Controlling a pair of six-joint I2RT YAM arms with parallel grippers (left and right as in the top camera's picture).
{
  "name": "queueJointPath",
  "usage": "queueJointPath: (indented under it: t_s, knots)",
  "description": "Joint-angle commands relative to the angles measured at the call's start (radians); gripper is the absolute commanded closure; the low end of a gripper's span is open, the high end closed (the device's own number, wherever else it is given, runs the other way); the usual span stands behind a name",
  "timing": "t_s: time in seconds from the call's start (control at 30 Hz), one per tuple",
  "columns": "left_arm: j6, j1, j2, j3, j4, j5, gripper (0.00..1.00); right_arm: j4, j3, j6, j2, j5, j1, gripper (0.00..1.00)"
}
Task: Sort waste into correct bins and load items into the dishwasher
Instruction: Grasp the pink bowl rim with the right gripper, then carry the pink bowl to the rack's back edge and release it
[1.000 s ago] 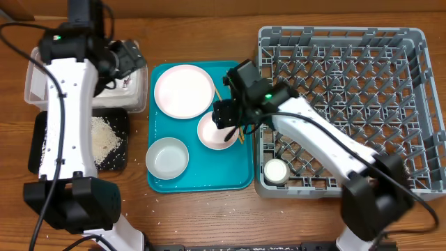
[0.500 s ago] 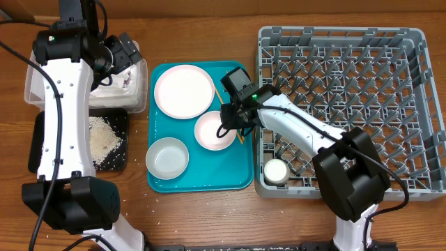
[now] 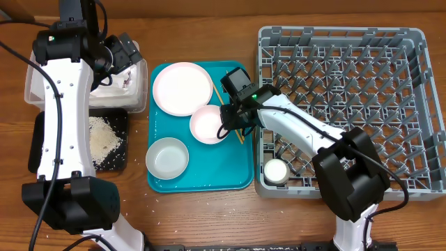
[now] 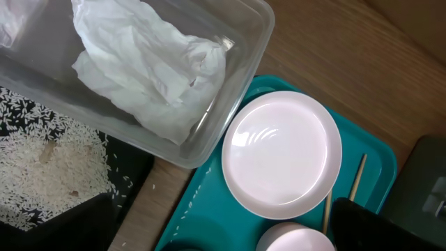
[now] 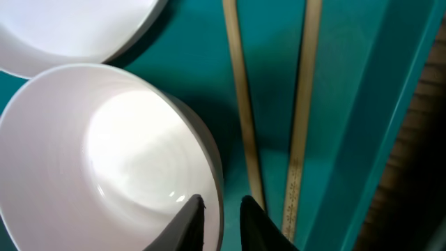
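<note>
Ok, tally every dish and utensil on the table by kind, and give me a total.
Plates: 1, the pale pink plate
Bowls: 2, the pale pink bowl and the grey-white bowl
Cups: 1, the white cup in the grey dish rack
Chopsticks: 2, the wooden chopsticks
Total: 6

L arm (image 3: 61,104) reaches from its base at near-left edge straight to the far side, long white link approx. level, wrist bent to the right at the top. L gripper (image 3: 125,56) points right & down, fingers (image 4: 70,226) spread wide. R arm (image 3: 300,125) runs from near-right base diagonally up-left, elbow low. R gripper (image 5: 221,210) aims down, fingers nearly together, closing around the rim of the bowl (image 5: 104,153), one inside, one outside.
</note>
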Motion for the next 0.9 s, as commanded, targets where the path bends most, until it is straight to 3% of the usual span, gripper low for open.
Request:
queueJointPath:
  t_s: [0.0,0.03,0.13,0.33,0.43,0.5,0.6,0.77,0.87]
  knots:
    - [0.022,0.000,-0.018,0.014,0.001,-0.007,0.00,0.004,0.021,-0.027,0.031,0.006,-0.002,0.79]
    - [0.022,0.000,-0.018,0.014,0.001,-0.007,0.00,0.000,0.021,-0.026,0.037,0.005,-0.002,0.80]
    - [0.022,0.000,-0.018,0.014,0.001,-0.007,0.00,-0.009,0.021,-0.026,0.040,-0.002,-0.003,0.96]
    - [0.022,0.000,-0.018,0.014,0.001,-0.007,0.00,-0.036,0.076,-0.026,0.028,0.000,-0.003,0.96]
    - [0.022,0.000,-0.018,0.014,0.001,-0.007,0.00,-0.158,0.230,-0.026,-0.019,0.094,-0.009,0.96]
    - [0.022,0.000,-0.018,0.014,0.001,-0.007,0.00,-0.226,0.317,-0.024,-0.049,0.225,-0.012,0.96]
    - [0.022,0.000,-0.018,0.014,0.001,-0.007,0.00,-0.302,0.448,0.031,-0.090,0.584,-0.018,0.96]
    - [0.022,0.000,-0.018,0.014,0.001,-0.007,0.00,-0.249,0.484,0.005,-0.097,1.190,-0.030,0.96]
    - [0.022,0.000,-0.018,0.014,0.001,-0.007,0.00,-0.233,0.482,-0.064,-0.068,1.312,-0.069,0.96]
